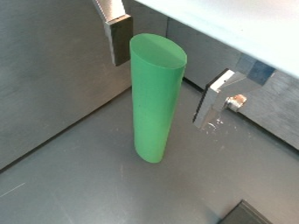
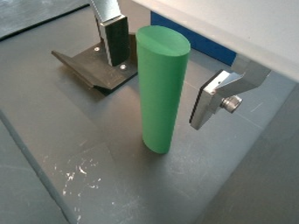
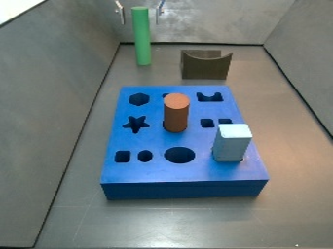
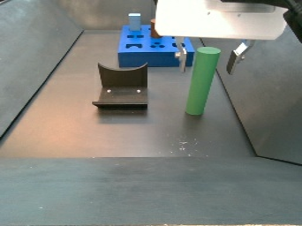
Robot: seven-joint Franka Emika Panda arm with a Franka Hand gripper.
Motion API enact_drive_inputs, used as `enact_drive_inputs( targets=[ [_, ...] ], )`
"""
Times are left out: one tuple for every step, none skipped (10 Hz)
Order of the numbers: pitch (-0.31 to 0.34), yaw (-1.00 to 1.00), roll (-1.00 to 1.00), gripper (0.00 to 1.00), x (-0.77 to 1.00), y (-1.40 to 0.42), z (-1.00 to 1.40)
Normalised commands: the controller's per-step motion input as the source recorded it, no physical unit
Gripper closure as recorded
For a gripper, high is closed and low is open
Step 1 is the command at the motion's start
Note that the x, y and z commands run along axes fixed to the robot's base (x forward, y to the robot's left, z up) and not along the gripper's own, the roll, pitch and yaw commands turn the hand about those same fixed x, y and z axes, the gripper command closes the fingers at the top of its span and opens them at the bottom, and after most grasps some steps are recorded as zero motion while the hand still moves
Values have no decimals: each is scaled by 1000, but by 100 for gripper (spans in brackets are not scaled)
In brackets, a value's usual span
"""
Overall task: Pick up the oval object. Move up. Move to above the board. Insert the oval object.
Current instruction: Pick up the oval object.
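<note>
Claw [image 2: 163, 66] straddles upright oval object [image 2: 162, 87], fixture [image 2: 100, 68] just beside.

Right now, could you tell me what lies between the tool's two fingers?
The oval object stands upright on the floor between the tool's open fingers, seemingly untouched by either, in both wrist views.

floor [image 3: 156, 219]: board [image 3: 182, 175], oval object [image 3: 140, 39], fixture [image 3: 204, 65].

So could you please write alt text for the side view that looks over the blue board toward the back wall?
A tall green oval peg stands upright on the grey floor at the back, with the open gripper straddling its top. In front lies the flat blue board, carrying a brown-orange cylinder and a pale cube; a dark fixture stands behind it.
</note>
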Motion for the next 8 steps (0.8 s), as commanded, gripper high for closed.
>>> enact_drive_inputs(
  targets=[
    [0, 0, 4, 0, 0, 0, 0],
    [0, 0, 0, 100, 0, 0, 0],
    [0, 0, 0, 100, 0, 0, 0],
    [0, 0, 0, 100, 0, 0, 0],
    [0, 0, 0, 100, 0, 0, 0],
    [0, 0, 0, 100, 0, 0, 0],
    [0, 0, 0, 100, 0, 0, 0],
    [0, 0, 0, 100, 0, 0, 0]
  ],
)
